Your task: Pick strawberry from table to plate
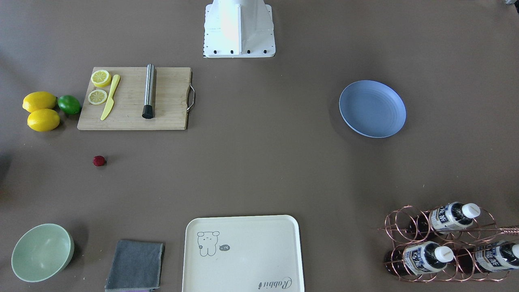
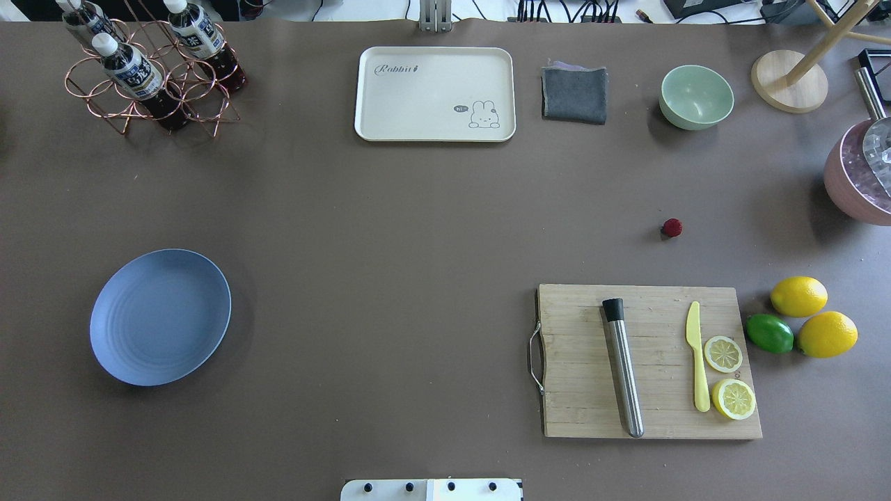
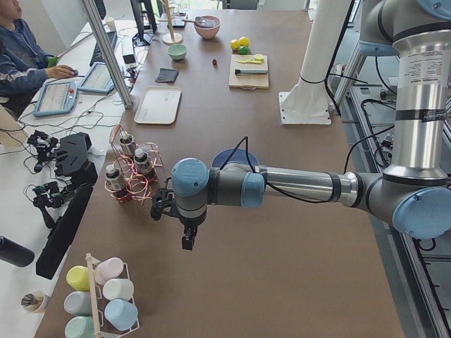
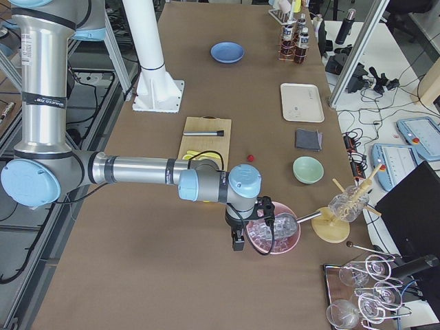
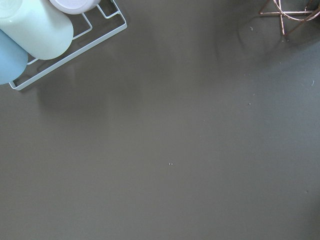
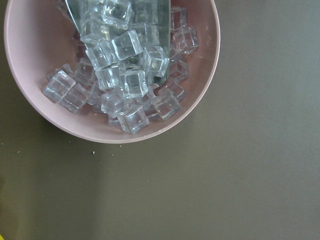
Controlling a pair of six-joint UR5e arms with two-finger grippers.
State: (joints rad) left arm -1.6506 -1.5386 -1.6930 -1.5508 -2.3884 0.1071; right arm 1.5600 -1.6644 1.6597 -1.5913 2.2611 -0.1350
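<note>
The strawberry [image 1: 99,161] [image 2: 672,227] is a small dark red berry lying on the brown table [image 2: 390,229], between the wooden cutting board and the green bowl. The light blue plate [image 1: 372,108] [image 2: 160,316] sits empty on the opposite half of the table. My left gripper [image 3: 187,239] hangs over the table's left end, beyond the plate and near the bottle rack; I cannot tell if it is open or shut. My right gripper [image 4: 238,242] hovers at the right end beside a pink bowl of ice; its state cannot be told either.
A cutting board [image 2: 647,360] holds a steel muddler, a yellow knife and lemon slices, with lemons [image 2: 798,296] and a lime beside it. A cream tray [image 2: 435,93], grey cloth [image 2: 574,94], green bowl [image 2: 697,96], copper bottle rack [image 2: 150,69] and pink ice bowl [image 6: 110,65] line the far side and ends.
</note>
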